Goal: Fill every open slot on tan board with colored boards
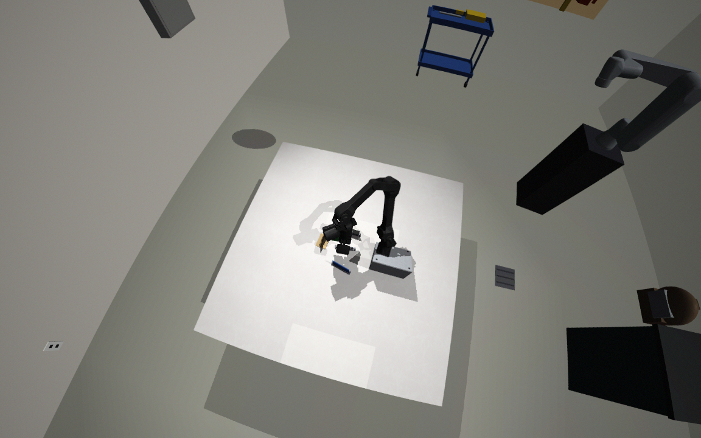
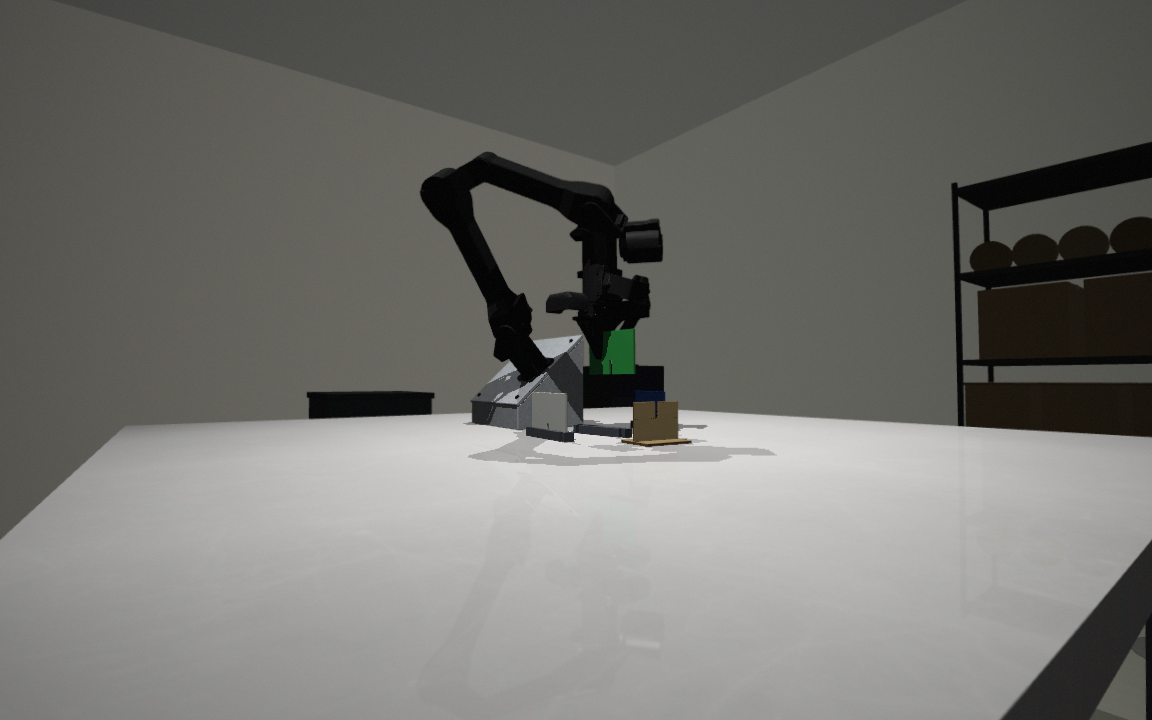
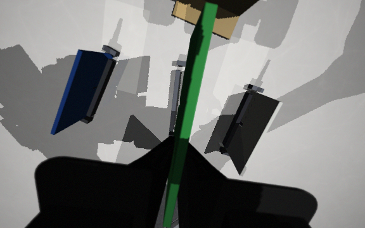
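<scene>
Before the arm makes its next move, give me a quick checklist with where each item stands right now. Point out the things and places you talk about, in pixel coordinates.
1. Green board [image 2: 620,351] [image 3: 192,104] gripped between the fingers: ok.
2. Green board lifted out of its holder [image 3: 175,95]: ok, it hangs above the table.
3. Green board upright with its notch facing down: ok, a thin slit shows at its lower edge.
4. Tan board [image 2: 654,421] standing with a slot open at the top: ok, one slot shows.
5. Green board over that slot: not ok, it is still to be carried across.
6. Blue board [image 1: 340,267] [image 2: 649,395] [image 3: 79,83] and white board [image 2: 550,412] [image 3: 255,126] in their holders: ok.
</scene>
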{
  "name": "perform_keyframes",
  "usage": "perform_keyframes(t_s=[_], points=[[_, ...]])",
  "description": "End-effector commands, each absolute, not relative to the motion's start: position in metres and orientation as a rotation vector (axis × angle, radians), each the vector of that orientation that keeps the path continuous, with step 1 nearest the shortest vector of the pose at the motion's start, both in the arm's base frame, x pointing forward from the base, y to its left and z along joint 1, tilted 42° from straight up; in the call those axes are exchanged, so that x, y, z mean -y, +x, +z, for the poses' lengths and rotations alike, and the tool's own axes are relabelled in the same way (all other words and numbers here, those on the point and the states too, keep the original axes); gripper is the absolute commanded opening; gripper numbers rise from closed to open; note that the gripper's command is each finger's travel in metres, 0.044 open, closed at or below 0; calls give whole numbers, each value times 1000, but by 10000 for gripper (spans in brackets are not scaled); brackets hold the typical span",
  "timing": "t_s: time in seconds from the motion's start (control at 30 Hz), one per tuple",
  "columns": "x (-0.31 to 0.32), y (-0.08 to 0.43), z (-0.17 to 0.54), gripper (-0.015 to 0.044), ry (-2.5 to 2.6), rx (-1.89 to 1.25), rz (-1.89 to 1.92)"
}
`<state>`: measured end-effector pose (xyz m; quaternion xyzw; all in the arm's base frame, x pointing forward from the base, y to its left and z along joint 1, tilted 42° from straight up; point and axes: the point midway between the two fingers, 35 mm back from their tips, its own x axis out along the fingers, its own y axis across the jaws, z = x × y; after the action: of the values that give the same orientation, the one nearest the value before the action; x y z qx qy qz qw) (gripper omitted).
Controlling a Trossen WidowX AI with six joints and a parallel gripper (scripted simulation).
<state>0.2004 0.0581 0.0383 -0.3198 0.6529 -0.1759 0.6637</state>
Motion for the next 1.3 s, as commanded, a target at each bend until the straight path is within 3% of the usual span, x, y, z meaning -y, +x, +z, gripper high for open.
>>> perform_keyframes(t_s=[0.0,1.27], points=[[-61,212,39,0,-713,-1469,-412],[-67,309,39,0,-581,-1410,-533]])
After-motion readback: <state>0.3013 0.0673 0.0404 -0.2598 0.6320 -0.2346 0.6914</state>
